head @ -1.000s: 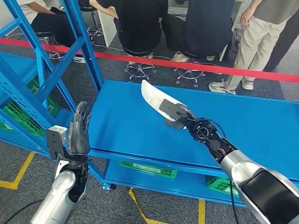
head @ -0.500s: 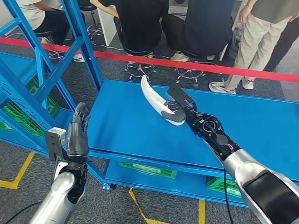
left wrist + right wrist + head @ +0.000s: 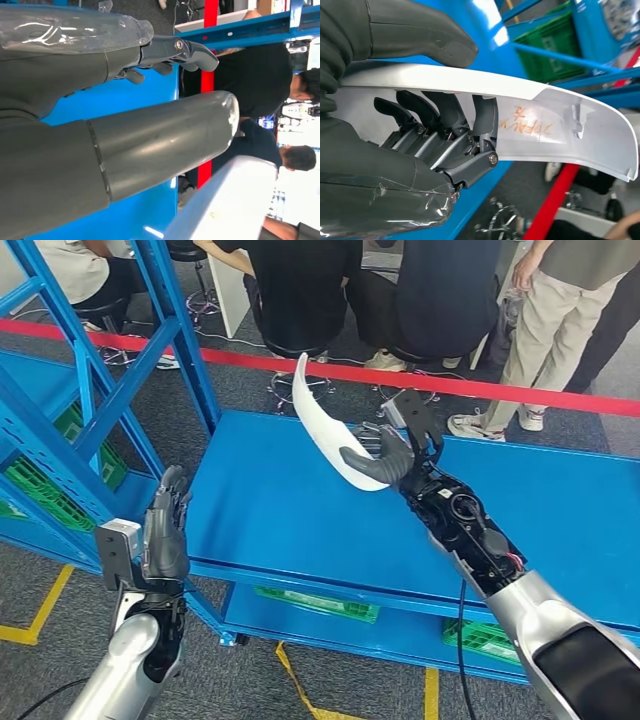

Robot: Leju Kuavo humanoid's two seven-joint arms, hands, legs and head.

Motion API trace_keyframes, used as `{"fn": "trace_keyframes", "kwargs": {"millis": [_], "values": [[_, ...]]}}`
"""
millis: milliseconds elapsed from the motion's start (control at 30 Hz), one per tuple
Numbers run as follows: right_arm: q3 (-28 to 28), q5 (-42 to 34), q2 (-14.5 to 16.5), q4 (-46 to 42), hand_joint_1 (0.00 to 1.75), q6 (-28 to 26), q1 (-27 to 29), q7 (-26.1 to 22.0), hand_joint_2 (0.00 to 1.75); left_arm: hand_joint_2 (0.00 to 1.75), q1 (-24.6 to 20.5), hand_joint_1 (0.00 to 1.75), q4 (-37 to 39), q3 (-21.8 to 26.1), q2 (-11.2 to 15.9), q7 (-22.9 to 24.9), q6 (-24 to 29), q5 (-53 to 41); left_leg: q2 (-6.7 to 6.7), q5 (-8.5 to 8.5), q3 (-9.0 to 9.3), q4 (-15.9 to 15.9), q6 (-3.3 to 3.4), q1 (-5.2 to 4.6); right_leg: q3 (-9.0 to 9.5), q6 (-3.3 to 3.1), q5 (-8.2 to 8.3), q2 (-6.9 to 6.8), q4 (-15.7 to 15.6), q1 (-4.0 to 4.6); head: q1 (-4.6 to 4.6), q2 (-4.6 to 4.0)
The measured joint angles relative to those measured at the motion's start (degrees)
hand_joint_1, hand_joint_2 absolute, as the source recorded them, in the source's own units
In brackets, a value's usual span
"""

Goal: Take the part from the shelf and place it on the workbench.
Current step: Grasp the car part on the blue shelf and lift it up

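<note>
Item: curved white plastic part [image 3: 326,435] — gripped at one end by the right hand [image 3: 385,458], thumb on one face, fingers [image 3: 433,117] curled behind. Position: held tilted above the blue workbench [image 3: 287,510], apparently clear of it; long axis runs up and away from the hand, free tip toward the red tape. Left hand [image 3: 164,530] — holds nothing, fingers loosely apart, near the shelf frame [image 3: 90,390], well apart from the part.

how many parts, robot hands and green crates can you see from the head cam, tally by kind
white part: 1, held by the right hand above the blue workbench
robot hands: 2, right hand and left hand
green crates: 4, two in the shelf, two under the workbench
total: 7
</note>
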Motion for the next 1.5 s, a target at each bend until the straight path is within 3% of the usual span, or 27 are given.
{"fn": "trace_keyframes", "kwargs": {"millis": [367,500,867,1500], "values": [[-0.9,-6.4,0.0,-14.4,1.75,0.0,4.7,1.0,1.75,0.00,0.1,0.00,0.0,0.0,0.0,-0.6,-1.8,0.4,-0.01,-0.03,-0.02,0.0,0.02,0.00,-0.01,-0.01,-0.02,-0.01,0.0,0.00,-0.02,0.00],[-1.8,-8.3,0.0,-18.7,1.75,-0.2,5.8,0.4,1.75,1.75,0.5,0.00,0.0,0.0,0.0,-0.5,-2.1,0.0,0.00,-0.03,-0.03,0.0,0.02,0.00,-0.02,-0.01,-0.02,0.00,0.0,0.00,0.01,0.00],[-2.6,-9.9,0.0,-26.5,1.75,2.7,7.1,-2.0,1.75,1.75,0.7,0.00,0.0,0.0,-0.1,-2.6,-1.1,-4.6,-0.01,-0.04,-0.06,0.0,0.02,0.00,-0.03,0.00,-0.03,-0.02,0.0,0.00,0.01,0.00],[-2.5,-9.7,0.1,-30.6,1.75,5.5,7.5,-3.3,1.75,1.75,1.9,0.00,-1.3,0.0,-0.1,-4.7,-1.0,-7.2,-0.03,-0.04,-0.08,0.0,0.02,0.00,-0.02,0.00,-0.03,-0.05,0.0,0.00,0.01,0.00]]}}
